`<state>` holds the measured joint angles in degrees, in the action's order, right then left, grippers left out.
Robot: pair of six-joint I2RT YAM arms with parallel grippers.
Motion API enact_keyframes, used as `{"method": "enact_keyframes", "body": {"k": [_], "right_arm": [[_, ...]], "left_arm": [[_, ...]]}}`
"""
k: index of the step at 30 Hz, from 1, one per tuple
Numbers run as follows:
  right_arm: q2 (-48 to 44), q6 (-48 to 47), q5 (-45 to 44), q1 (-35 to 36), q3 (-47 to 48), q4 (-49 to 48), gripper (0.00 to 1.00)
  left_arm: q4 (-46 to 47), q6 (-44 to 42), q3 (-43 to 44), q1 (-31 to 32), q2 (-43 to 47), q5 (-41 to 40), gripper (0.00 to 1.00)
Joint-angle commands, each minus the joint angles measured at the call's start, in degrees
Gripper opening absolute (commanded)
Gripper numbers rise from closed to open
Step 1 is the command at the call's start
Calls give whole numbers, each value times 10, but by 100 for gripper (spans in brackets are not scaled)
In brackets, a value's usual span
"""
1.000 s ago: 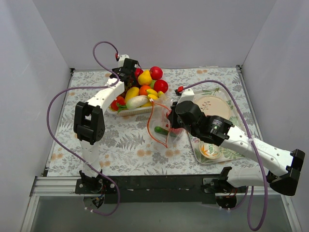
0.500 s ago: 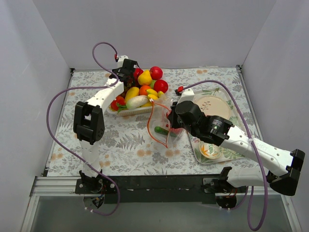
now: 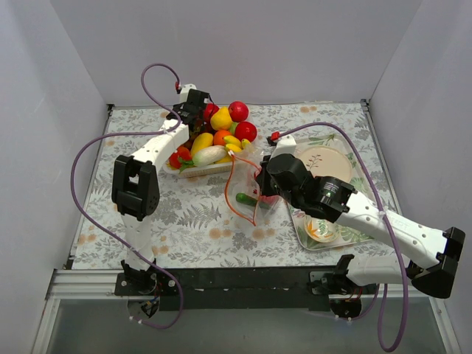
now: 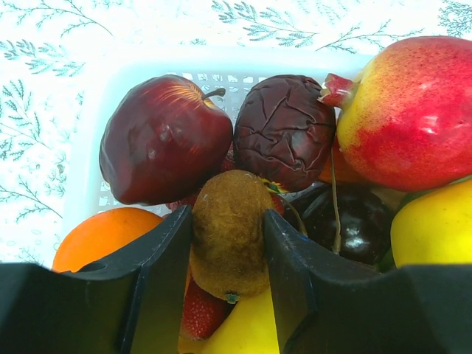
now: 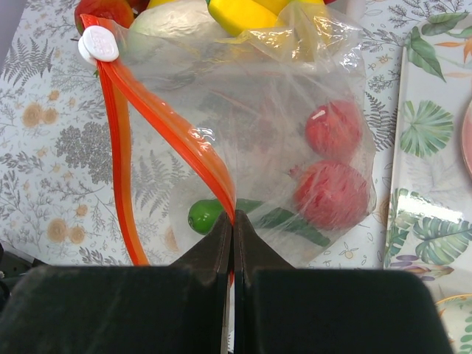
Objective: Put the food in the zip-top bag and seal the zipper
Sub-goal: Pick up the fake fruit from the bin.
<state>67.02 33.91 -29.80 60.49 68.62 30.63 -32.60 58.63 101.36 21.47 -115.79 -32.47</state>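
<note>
**Top external.** Food is mostly heaped in the white basket near the far edge, left of centre. The zip-top bag lies mid-table and unsealed. Its zipper runs far-to-near, and the mouth gapes toward the left edge. A few pieces are inside. Loading looks early, with sealing not yet begun.

**Left wrist.** The left gripper has a finger pressed on each side of a brown fruit in the heap. The fruit's long axis lies along the fingers. Whether it is lifted cannot be told.

**Right wrist.** The right gripper is pinched tight on the near zipper strip, holding the mouth apart. The white slider sits at the strip's far end. Two red pieces and one green piece are bagged.
</note>
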Motion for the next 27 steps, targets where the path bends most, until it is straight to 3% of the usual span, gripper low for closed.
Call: {"method": "enact_keyframes", "body": {"k": [1,14,27], "right_arm": [[6,4,-3,2,8,-22,1],[63,-8,-3,0,40,-33,1],[190,-9,118,-57,150,-51,1]], "left_arm": [[-5,-13,32,0,51,3,23],[-39,-8,38,0,125,40,22],[-42,46,-130,6,323,170,22]]}}
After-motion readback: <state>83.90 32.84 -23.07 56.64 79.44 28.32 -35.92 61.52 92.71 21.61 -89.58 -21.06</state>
